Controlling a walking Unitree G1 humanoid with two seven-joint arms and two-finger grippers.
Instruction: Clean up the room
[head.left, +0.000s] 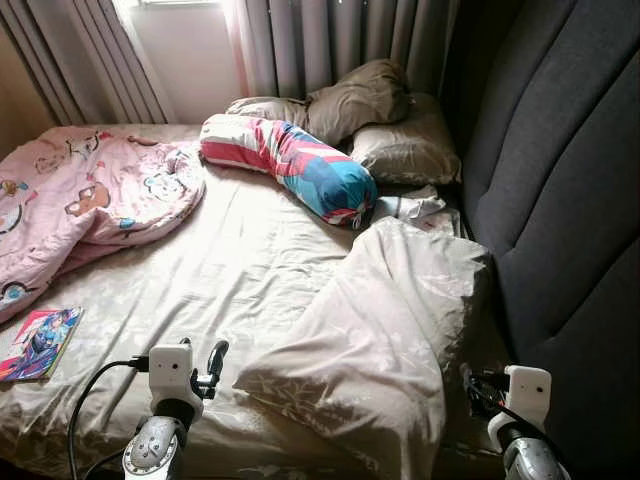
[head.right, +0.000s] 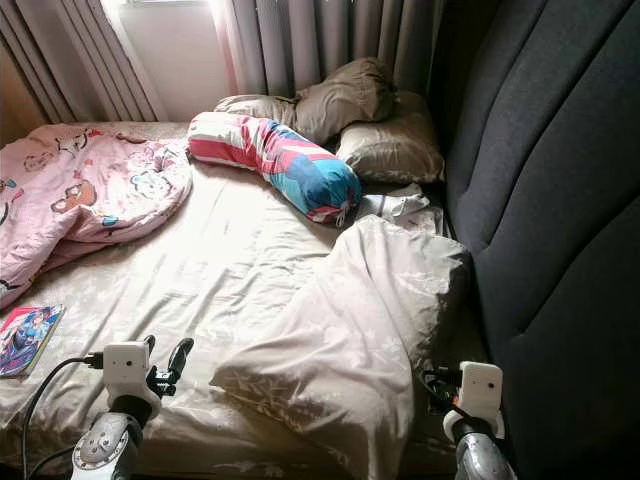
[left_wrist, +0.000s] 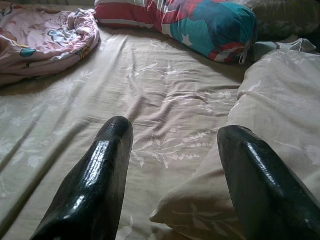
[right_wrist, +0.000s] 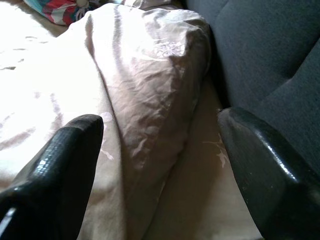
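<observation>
Here, an unmade bed (head.left: 230, 270) stood against a dark padded headboard (head.left: 560, 200) on the right, curtains (head.left: 330, 45) beyond.
One beige pillow (head.left: 385, 330) lay between both spread-fingered pincers, left gripper (left_wrist: 172, 175) beside its near corner, right gripper (right_wrist: 160, 170) at its right edge; far off lay one striped bolster (head.left: 290, 165), two brown pillows (head.left: 385, 125), one pink blanket (head.left: 80, 200), one book (head.left: 40, 342) near-left.

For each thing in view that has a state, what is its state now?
left gripper: open, holding nothing
right gripper: open, holding nothing
beige pillow: lying askew beside the headboard
pink blanket: crumpled
bolster: lying slantwise on the sheet
curtains: drawn apart at the window
magazine: closed, flat
</observation>
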